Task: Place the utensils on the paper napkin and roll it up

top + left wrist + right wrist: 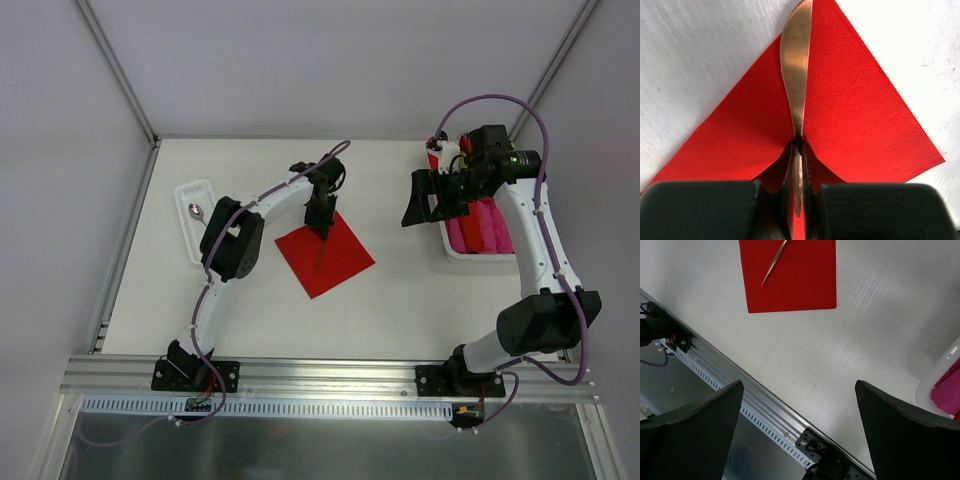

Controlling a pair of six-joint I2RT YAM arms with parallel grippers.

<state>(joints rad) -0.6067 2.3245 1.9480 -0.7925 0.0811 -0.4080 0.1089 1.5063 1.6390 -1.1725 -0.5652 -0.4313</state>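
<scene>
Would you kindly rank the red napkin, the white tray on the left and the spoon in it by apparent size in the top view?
Largest: red napkin.
Then: white tray.
Smallest: spoon.
All lie at similar depth, so nearness hardly skews this.

Our left arm [232, 240] stretched forward, wrist bent down, left gripper [799, 150] pinched nearly closed, our right arm [540, 250] raised and folded back, right gripper [797, 387] spread wide.
</scene>
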